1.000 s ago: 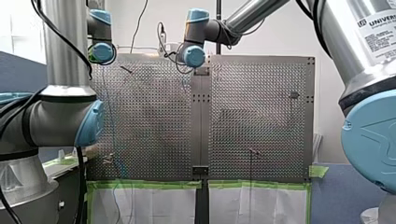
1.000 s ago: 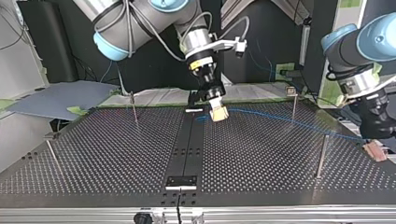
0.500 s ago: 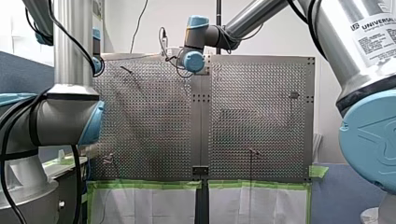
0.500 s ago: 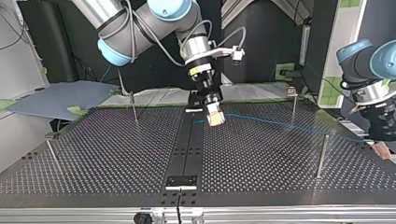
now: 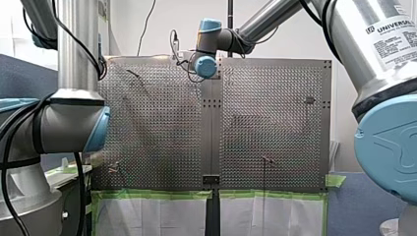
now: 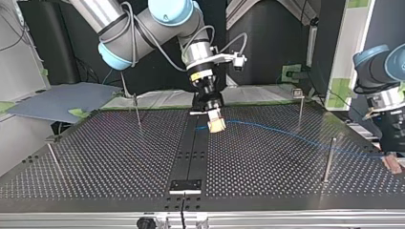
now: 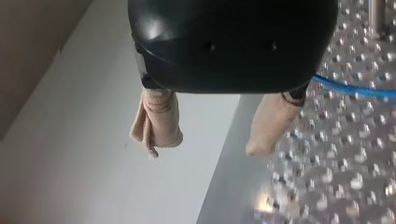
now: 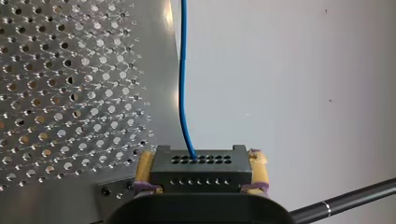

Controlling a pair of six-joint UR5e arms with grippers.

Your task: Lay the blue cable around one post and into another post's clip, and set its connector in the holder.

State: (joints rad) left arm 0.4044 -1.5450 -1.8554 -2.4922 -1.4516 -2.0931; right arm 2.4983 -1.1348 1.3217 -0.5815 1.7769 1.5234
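- Front view: my right arm [image 5: 255, 22] reaches to the far middle of the perforated table [image 5: 275, 142]. My left arm [image 5: 69, 123] stands at the view's left edge. No fingers show, and the cable is too thin to trace here.
- Top view: the right gripper [image 6: 216, 125], with yellow pads, sits low over the far end of the dark centre strip [image 6: 191, 157]. The blue cable [image 6: 286, 132] runs from it toward the view's right. It passes between the far post [image 6: 300, 107] and the near post [image 6: 328, 160] and ends near the left gripper [image 6: 392, 163]. It seems wrapped round neither post.
- Left wrist view: the beige pads [image 7: 156, 123] stand wide apart with nothing between them. The cable passes beside one finger, ungripped.
- Right wrist view: the jaws are closed on the black connector [image 8: 201, 165], one pad on each side. The cable leaves the connector's face and runs straight ahead.
- Handling, my judgement: the cable is light, thin and limp, so it will likely sag and spring off a post unless kept taut. The rigid connector is the firm place to hold. For routing, pinch the cable itself loosely so it can slide. Avoid hard pulls where the wire enters the connector.
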